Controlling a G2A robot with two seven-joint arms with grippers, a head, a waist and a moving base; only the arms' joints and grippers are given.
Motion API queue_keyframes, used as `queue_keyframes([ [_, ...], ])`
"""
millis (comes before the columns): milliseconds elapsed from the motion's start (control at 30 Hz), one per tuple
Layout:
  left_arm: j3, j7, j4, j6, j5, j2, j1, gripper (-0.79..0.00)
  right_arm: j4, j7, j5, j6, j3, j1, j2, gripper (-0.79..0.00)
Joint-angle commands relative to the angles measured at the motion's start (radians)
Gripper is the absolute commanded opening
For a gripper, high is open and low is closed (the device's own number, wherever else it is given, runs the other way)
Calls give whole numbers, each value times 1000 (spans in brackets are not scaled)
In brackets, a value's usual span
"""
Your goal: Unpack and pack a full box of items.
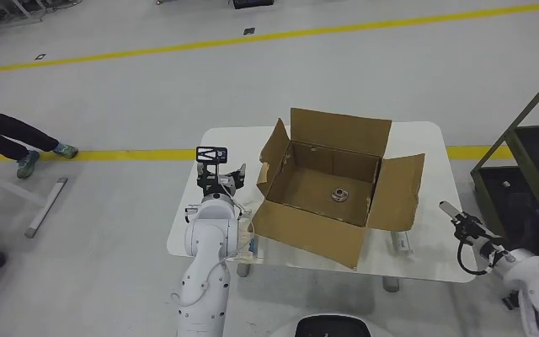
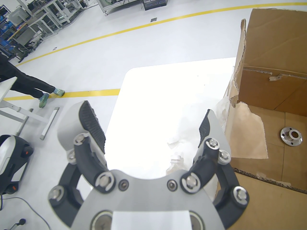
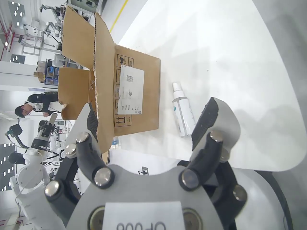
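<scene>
An open cardboard box (image 1: 313,226) stands on the white table (image 1: 421,135) with its flaps spread. A metal flange (image 1: 338,195) lies on the box floor, and the same flange (image 2: 291,136) shows in the left wrist view. My left gripper (image 2: 148,120) is open and holds nothing, above the table to the left of the box (image 2: 271,72); from above the left gripper (image 1: 212,160) is near the table's left edge. My right gripper (image 3: 151,118) is open and holds nothing, just off the table's right front edge. A white spray bottle (image 3: 183,111) lies beside the box (image 3: 136,92).
A small clear bottle with a white cap (image 2: 176,162) and crumpled white wrapping (image 2: 191,130) lie under my left gripper beside the box's torn flap. The spray bottle (image 1: 402,242) lies near the table's front right. A dark rack (image 1: 509,177) stands right of the table.
</scene>
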Motion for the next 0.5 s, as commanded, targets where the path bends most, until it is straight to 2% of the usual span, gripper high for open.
queue_keyframes([
  [0,0,0,0,0,0,0,0,0,0,0,0,0,0,0,0,0],
  [167,0,0,0,0,0,0,0,0,-21,-27,15,-32,-17,0,1,0],
  [333,0,0,0,0,0,0,0,0,0,-24,233,-24,-25,9,-3,0],
  [467,0,0,0,0,0,0,0,0,29,13,299,1,-59,40,1,0],
])
